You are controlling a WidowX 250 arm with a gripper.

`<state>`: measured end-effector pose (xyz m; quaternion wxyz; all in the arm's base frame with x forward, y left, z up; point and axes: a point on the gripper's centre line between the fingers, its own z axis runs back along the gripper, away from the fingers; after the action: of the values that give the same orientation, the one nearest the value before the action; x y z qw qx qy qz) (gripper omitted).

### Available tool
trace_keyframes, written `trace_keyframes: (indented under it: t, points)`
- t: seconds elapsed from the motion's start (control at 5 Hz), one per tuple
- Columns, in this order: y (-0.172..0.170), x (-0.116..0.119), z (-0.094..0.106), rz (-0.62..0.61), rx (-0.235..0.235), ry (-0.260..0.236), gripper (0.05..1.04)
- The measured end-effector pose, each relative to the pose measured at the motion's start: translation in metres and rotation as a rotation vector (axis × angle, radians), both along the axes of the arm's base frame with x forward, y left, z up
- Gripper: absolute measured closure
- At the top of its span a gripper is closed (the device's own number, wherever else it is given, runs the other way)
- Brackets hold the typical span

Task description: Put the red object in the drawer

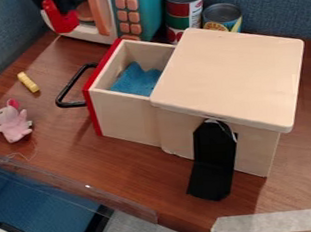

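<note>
At the top left edge, part of the black gripper [41, 0] is in view, cut off by the edge. A red object [60, 19] is directly below and against this black part, in front of the toy microwave; whether it is held cannot be seen. The drawer [121, 115] is pulled open to the left from a pale wooden box, with a red front and a black handle [66, 92]. A blue cloth-like piece [137, 80] lies inside it.
Behind the drawer stand a toy microwave [138, 14] and two cans [183, 11]. A yellow piece [28, 82] and a pink plush toy [11, 121] lie left of the handle. A black strap-like piece [213, 159] leans on the box front.
</note>
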<state>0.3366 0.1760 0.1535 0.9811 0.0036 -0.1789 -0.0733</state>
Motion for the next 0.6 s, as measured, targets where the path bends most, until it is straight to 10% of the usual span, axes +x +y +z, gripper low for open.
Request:
trace_keyframes:
  t: [0.6]
  points:
    - [-0.053,-0.061,0.058,-0.169,-0.033,-0.042,0.357]
